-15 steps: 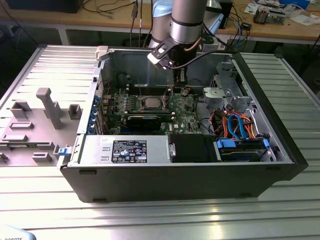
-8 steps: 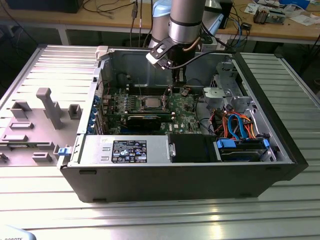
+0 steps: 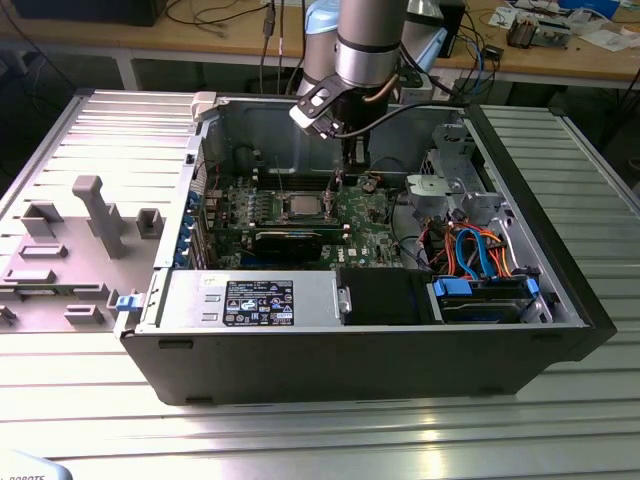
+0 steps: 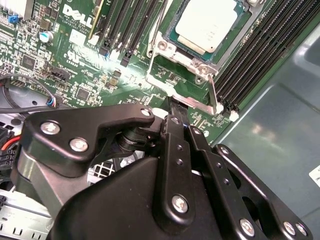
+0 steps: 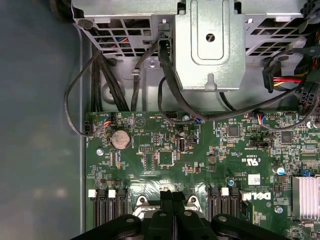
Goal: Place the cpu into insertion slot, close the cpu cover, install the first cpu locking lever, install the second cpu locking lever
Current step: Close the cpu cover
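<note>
The cpu (image 4: 206, 22), with its plain silver top, lies in the insertion slot (image 4: 171, 34) on the green board; the exterior view shows the cpu (image 3: 305, 207) mid-board. The silver cpu cover (image 4: 175, 52) lies flat around the chip. A thin locking lever (image 4: 212, 92) slants up off the socket's near corner, and another thin lever (image 4: 159, 22) stands upright at the left end. My gripper (image 4: 173, 106) is shut, its black fingertips just off the socket's edge beside the near lever, with nothing seen between them. It also appears in the first wrist view, gripper (image 5: 172, 196), and in the exterior view, gripper (image 3: 352, 165).
Black memory slots (image 4: 260, 45) flank the socket. A long black expansion card (image 3: 290, 240) sits in front of it. The metal drive cage (image 3: 455, 180), orange and blue cables (image 3: 475, 250) and the power supply (image 3: 250, 300) fill the case. A heatsink (image 5: 305, 197) stands nearby.
</note>
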Tool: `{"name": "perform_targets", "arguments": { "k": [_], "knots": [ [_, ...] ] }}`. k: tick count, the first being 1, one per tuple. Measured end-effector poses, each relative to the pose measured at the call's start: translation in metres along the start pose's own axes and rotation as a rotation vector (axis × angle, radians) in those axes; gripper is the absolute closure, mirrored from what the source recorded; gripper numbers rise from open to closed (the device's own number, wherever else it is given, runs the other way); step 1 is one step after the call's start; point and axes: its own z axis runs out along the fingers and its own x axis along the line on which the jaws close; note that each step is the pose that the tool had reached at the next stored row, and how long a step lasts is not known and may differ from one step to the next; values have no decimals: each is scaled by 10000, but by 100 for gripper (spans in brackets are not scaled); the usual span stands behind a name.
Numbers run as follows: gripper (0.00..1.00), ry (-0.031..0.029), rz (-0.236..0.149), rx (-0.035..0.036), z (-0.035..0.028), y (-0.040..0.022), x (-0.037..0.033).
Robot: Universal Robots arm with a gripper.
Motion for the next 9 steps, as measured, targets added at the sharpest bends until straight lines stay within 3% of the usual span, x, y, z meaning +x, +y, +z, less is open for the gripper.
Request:
{"name": "perform_targets", "arguments": {
  "k": [9],
  "knots": [
    [89,0,0,0,-1,-23,-1]
  ]
}}
